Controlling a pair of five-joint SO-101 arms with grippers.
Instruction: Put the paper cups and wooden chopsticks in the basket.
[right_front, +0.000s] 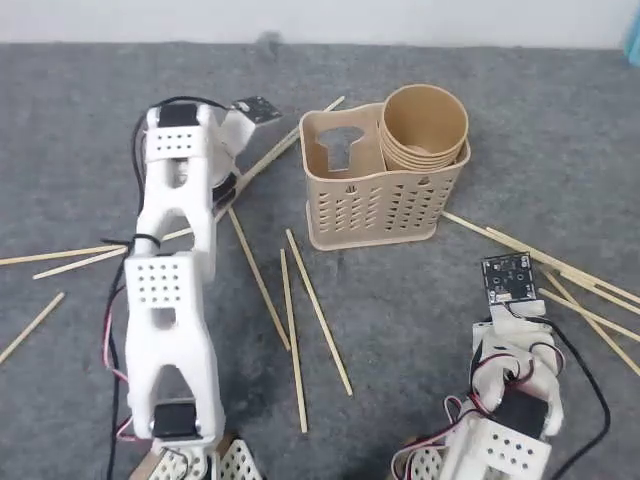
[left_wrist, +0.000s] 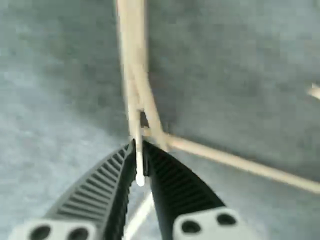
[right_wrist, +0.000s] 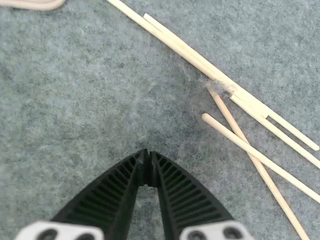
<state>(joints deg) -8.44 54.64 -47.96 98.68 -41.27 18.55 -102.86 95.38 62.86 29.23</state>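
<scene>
Your left fingers (left_wrist: 107, 185) are pinched shut on a pale wooden chopstick (left_wrist: 132, 75), just beside the basket's left side. Your right fingers (right_wrist: 125, 190) are closed on nothing, hanging over the grey table (right_wrist: 75, 90) near its right edge. The paper cups (right_front: 425, 125) sit nested in one brown stack inside the tan slotted basket (right_front: 370, 210) toward the far edge, so that part looks done. The sticks are what's left: none seem to be inside, and loose chopsticks (right_front: 292, 330) lie thin and straight before the basket, with more by the left and right edges.
</scene>
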